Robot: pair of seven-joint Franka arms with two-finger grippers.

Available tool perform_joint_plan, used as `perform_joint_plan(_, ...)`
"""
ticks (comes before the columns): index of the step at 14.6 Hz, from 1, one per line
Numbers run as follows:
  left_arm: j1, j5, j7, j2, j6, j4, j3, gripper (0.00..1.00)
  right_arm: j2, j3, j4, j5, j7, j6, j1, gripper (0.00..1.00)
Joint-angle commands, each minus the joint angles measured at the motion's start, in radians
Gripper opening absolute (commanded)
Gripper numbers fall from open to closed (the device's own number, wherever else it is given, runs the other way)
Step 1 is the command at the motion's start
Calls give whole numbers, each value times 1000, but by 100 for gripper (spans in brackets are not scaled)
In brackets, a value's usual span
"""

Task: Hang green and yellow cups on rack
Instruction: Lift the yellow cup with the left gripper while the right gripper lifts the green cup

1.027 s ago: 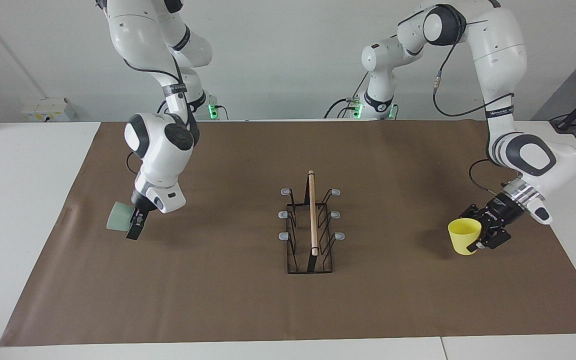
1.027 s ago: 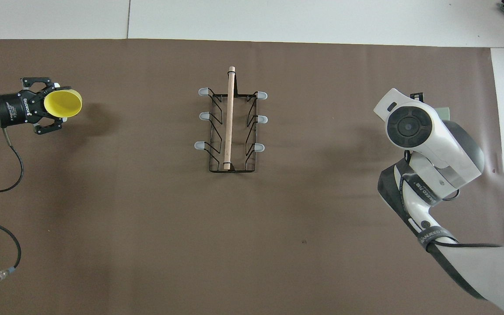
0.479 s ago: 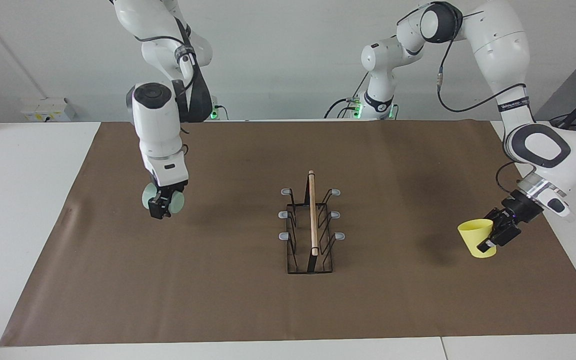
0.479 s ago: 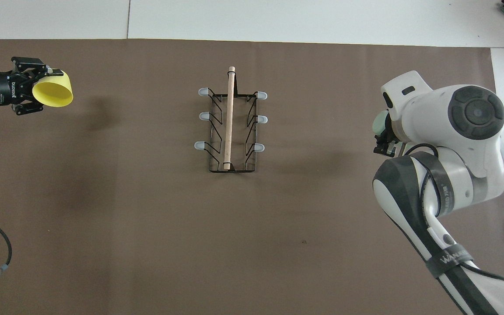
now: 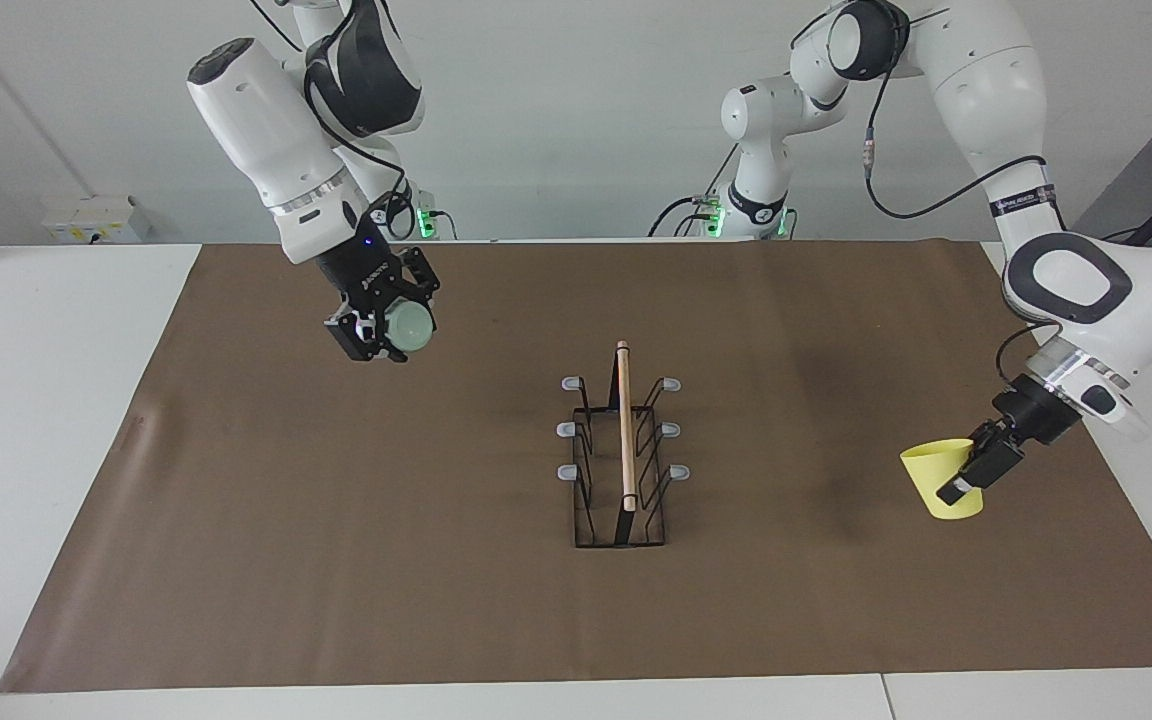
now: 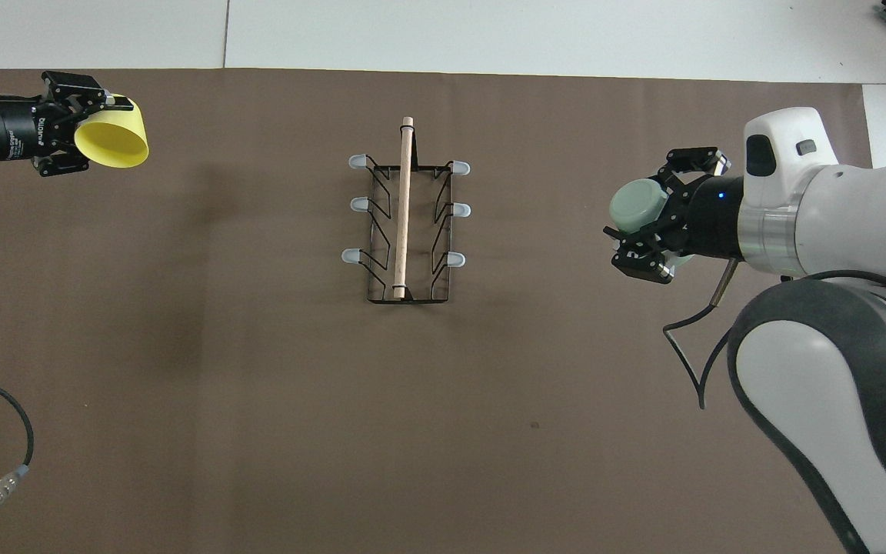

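Smooth tapered mint-green plastic cup (image 5: 407, 327) is being gripped aloft by right end effector (image 5: 388, 335); yellow cup (image 5: 939, 479) by left end effector (image 5: 976, 470); black wire rack (image 5: 620, 450), wooden-rodded, is being kept between them.

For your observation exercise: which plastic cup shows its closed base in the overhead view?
The pale mint green plastic cup in the right gripper; the bright yellow one shows its open mouth.

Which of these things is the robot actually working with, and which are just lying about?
In use:
- green cup, held by right gripper
- yellow cup, held by left gripper
- rack

Lying about:
- brown mat
- white box
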Motion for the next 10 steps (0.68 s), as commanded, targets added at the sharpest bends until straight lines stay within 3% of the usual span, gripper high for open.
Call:
perform_joint_plan(1, -54, 177, -167, -64, -2, -16, 14, 0, -9, 4, -20, 198, -120, 9, -38, 0)
perform_joint_plan(6, -178, 433, -342, -136, -25, -34, 15, 0, -30, 4, -81, 511, -301, 55, -48, 0)
perform_joint_plan(10, -294, 657, -580, -164, -59, -43, 14, 0, -47, 4, -159, 689, -373, 128, -19, 0)
